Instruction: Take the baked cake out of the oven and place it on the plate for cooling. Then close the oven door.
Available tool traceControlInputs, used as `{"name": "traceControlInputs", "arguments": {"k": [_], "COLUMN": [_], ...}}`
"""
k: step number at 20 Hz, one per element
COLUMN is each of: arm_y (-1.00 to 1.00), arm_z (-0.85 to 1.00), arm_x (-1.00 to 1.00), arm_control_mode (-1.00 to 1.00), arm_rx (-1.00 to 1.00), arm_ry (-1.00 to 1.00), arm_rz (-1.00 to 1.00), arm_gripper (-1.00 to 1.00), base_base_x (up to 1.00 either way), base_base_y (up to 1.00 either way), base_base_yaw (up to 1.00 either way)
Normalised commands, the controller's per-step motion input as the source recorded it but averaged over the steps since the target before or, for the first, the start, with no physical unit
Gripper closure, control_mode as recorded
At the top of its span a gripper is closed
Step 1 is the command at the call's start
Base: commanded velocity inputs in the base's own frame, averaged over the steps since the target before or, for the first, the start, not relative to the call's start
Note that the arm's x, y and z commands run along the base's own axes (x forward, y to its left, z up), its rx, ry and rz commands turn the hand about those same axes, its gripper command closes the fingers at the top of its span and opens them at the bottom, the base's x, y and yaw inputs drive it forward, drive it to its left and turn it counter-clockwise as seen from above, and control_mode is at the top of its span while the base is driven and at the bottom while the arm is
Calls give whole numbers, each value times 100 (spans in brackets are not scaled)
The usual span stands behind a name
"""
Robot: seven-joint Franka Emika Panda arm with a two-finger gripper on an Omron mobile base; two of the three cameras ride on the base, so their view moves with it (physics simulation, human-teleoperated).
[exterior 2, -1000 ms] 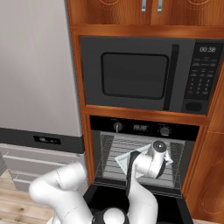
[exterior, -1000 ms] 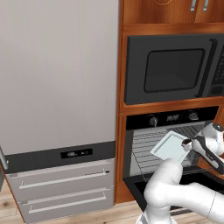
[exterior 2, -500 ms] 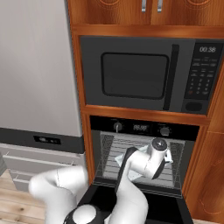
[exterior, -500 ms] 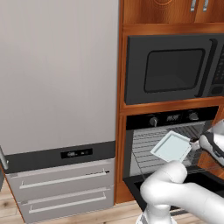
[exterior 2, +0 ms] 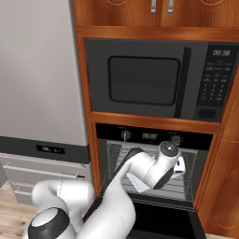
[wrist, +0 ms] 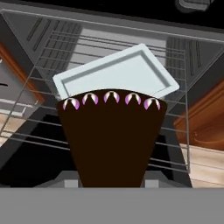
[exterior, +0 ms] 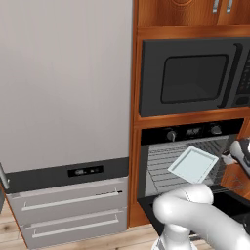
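Fingers [wrist: 112,177] part-open, gripping a dark brown cake slice [wrist: 111,135] with white-pink dollops, pale tray [wrist: 116,72] just behind it, oven [exterior 2: 154,170] with wire rack [wrist: 48,57], door down

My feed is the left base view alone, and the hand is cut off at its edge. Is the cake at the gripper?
Observer: Yes. In the hand view the cake, a dark wedge with pink-tipped dollops, is held in the gripper, hiding its tips.
Operator: Where is the wrist?
Observer: In the right base view the wrist hangs before the wire racks, just under the right knob of the oven.
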Motion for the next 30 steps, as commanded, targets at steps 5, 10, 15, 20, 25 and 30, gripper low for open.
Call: {"name": "traceControlInputs", "arguments": {"k": [5, 10, 15, 20, 25, 30], "arm_y": [0, 0, 4, 8, 16, 26], "arm_z": [42, 51, 75, 75, 60, 60], "arm_x": [-63, -45, -36, -36, -35, -36], "arm_control_mode": [-100, -100, -100, -100, -100, -100], "arm_rx": [0, 0, 0, 0, 0, 0], "arm_ry": [0, 0, 0, 0, 0, 0], "arm_rz": [-2, -1, 0, 0, 0, 0], "arm_gripper": [100, 100, 100, 100, 100, 100], "base_base_x": [0, 0, 0, 0, 0, 0], "base_base_y": [0, 0, 0, 0, 0, 0], "base_base_yaw": [0, 0, 0, 0, 0, 0]}}
